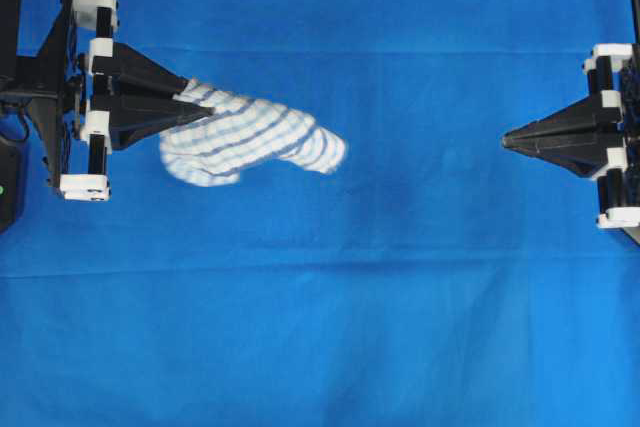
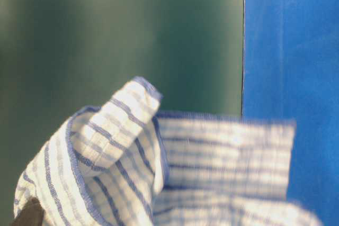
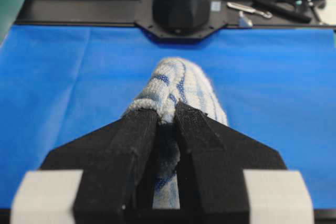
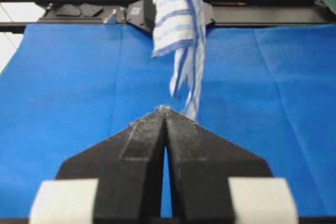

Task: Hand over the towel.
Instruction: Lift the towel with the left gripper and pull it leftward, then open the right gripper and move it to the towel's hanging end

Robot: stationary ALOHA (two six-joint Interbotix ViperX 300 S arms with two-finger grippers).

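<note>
The towel (image 1: 250,139), white with thin blue stripes, hangs in the air from my left gripper (image 1: 207,107), which is shut on one end of it. In the left wrist view the towel (image 3: 181,85) bulges out past the pinched fingertips (image 3: 143,120). It fills the lower part of the table-level view as a folded striped cloth (image 2: 159,168). My right gripper (image 1: 506,140) is at the right side, shut with nothing in it, far from the towel. From the right wrist view the towel (image 4: 178,19) dangles ahead of the shut gripper (image 4: 165,110).
A large plain blue cloth (image 1: 400,297) covers the whole table. Black arm bases and a rail with tools stand at the far edges (image 3: 181,3). A dark green wall (image 2: 106,35) backs the table-level view.
</note>
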